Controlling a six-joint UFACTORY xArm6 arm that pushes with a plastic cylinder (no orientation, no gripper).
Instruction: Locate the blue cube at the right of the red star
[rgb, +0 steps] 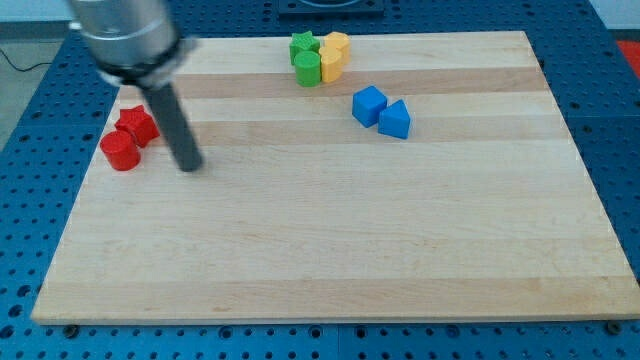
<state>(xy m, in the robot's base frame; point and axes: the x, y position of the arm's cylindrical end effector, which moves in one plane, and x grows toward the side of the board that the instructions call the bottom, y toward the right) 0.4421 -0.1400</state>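
The blue cube lies in the upper middle of the wooden board, touching a blue triangular block on its right. The red star lies at the view's left, touching a red cylinder below it. My tip rests on the board just right of the red star and cylinder, a short gap away, and far left of the blue cube. The rod slants up to the arm body at the view's top left.
A green star, a green cylinder and two yellow blocks cluster near the board's top edge. The wooden board sits on a blue perforated table.
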